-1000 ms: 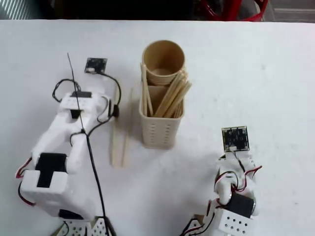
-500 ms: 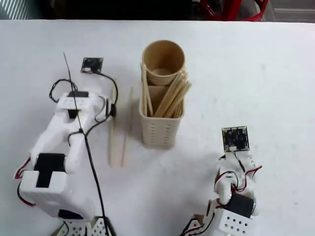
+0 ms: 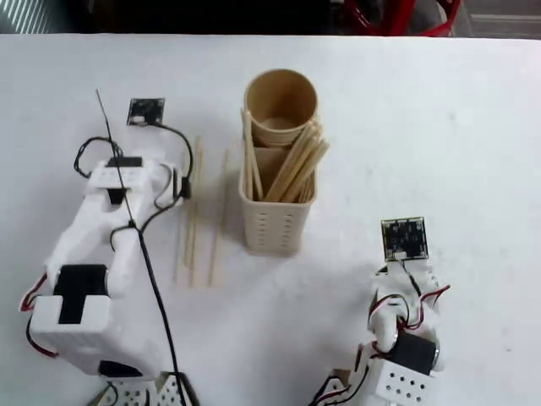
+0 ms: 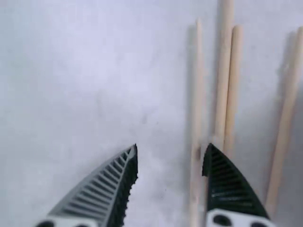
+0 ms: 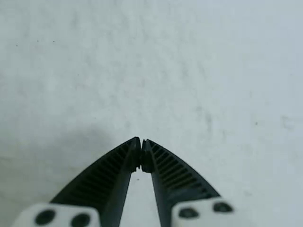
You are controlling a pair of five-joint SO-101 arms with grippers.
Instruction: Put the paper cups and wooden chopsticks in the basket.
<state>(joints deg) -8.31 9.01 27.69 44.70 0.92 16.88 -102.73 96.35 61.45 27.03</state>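
Observation:
A beige perforated basket (image 3: 274, 222) stands mid-table, holding stacked paper cups (image 3: 281, 103) and a bundle of wooden chopsticks (image 3: 297, 165). Several loose chopsticks (image 3: 193, 216) lie flat on the table to the left of the basket, roughly parallel to one another. The left arm (image 3: 110, 220) sits just left of them. In its wrist view the left gripper (image 4: 170, 151) is open and empty over bare table, one fingertip (image 4: 218, 165) at the edge of the loose chopsticks (image 4: 222, 85). The right gripper (image 5: 141, 155) is shut and empty over bare table, and its arm (image 3: 404, 317) rests at the front right.
The tabletop (image 3: 439, 127) is white, with free room to the right of the basket and behind it. A black cable (image 3: 156, 288) trails along the left arm. Dark floor and red objects (image 3: 397, 17) lie beyond the table's far edge.
The left arm has shifted left, away from the basket. The loose chopsticks it covered now lie exposed and more spread out. The right arm has not moved.

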